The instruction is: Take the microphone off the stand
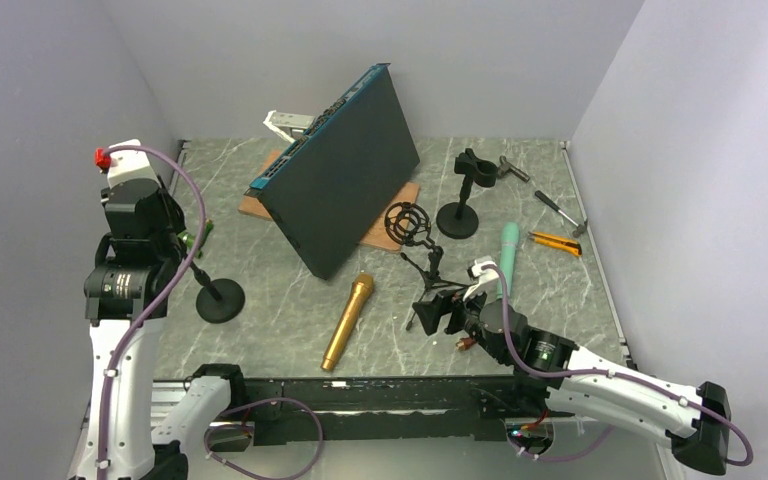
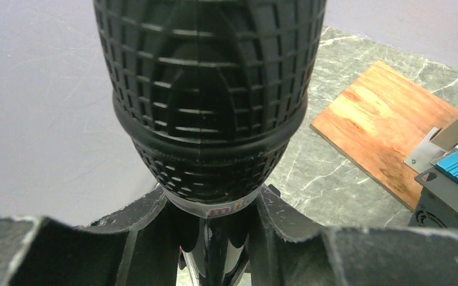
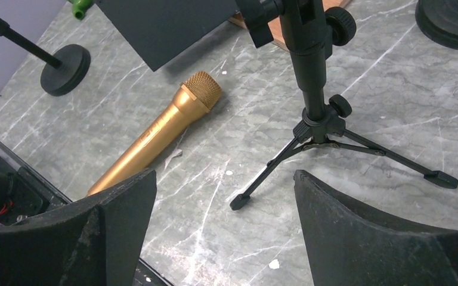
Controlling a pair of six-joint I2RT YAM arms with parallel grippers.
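Observation:
A black microphone (image 2: 209, 89) with a mesh head fills the left wrist view. My left gripper (image 2: 214, 225) is shut on its body just below the head. In the top view the left gripper (image 1: 173, 243) sits at the upper end of a thin stand (image 1: 218, 298) with a round black base, at the table's left. A separate green thing (image 1: 194, 238) shows beside the gripper there. The stand's top is hidden by the arm. My right gripper (image 1: 442, 312) is open and empty, low over the table (image 3: 223, 179).
A gold microphone (image 1: 348, 320) lies at front centre. A tripod stand (image 3: 316, 119) with a shock mount stands just ahead of the right gripper. A teal microphone (image 1: 508, 255), a clip stand (image 1: 463, 195), hand tools (image 1: 557, 228), a leaning dark panel (image 1: 345, 180) and a wooden board (image 2: 387, 119) lie further back.

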